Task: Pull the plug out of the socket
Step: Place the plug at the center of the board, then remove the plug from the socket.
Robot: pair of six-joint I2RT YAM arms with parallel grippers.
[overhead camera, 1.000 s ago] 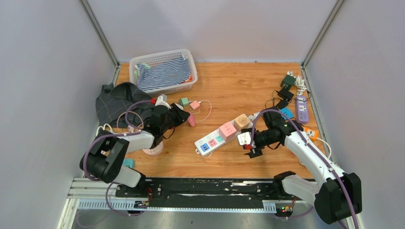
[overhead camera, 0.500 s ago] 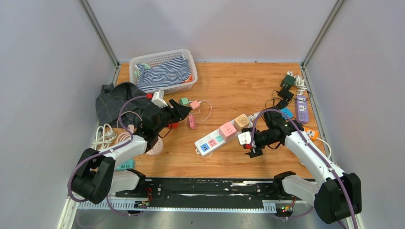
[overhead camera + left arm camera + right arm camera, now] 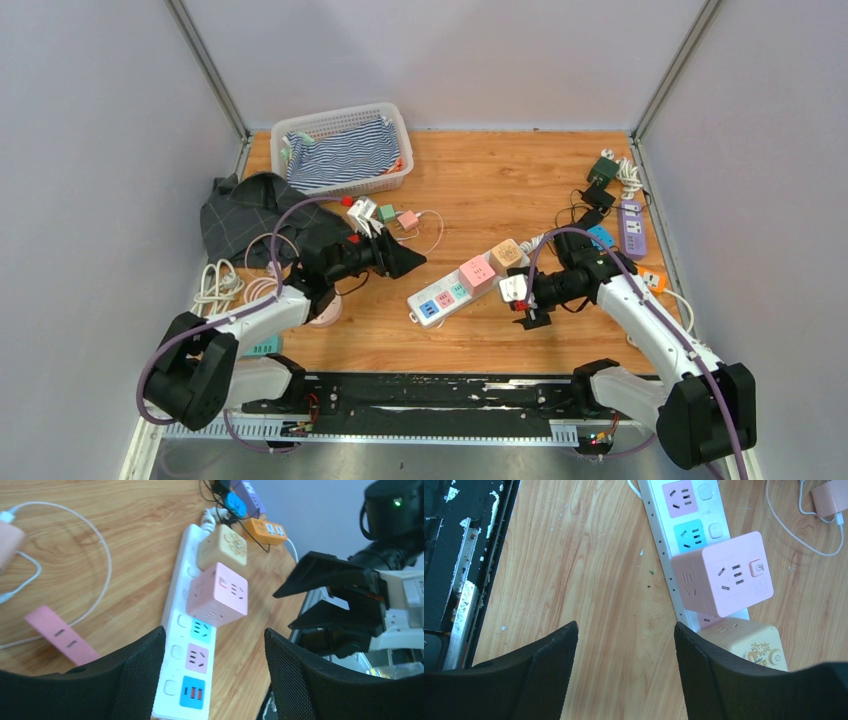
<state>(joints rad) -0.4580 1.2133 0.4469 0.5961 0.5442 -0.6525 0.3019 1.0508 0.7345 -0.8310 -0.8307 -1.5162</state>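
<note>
1. While neither gripper touches it, the power strip (image 3: 440, 298) lies mid-table, its long axis running diagonally from near-left to far-right.
2. On its far half sit the pink cube plug (image 3: 477, 273) and the beige cube plug (image 3: 506, 254).
3. With fingers spread, the right gripper (image 3: 518, 303) waits just beside those cubes, and I judge it the nearer.
4. Also spread, the left gripper (image 3: 412, 262) faces the strip's left flank.

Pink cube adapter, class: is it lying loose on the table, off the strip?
No, the pink cube adapter sits on the white power strip, beside the beige cube.
</note>
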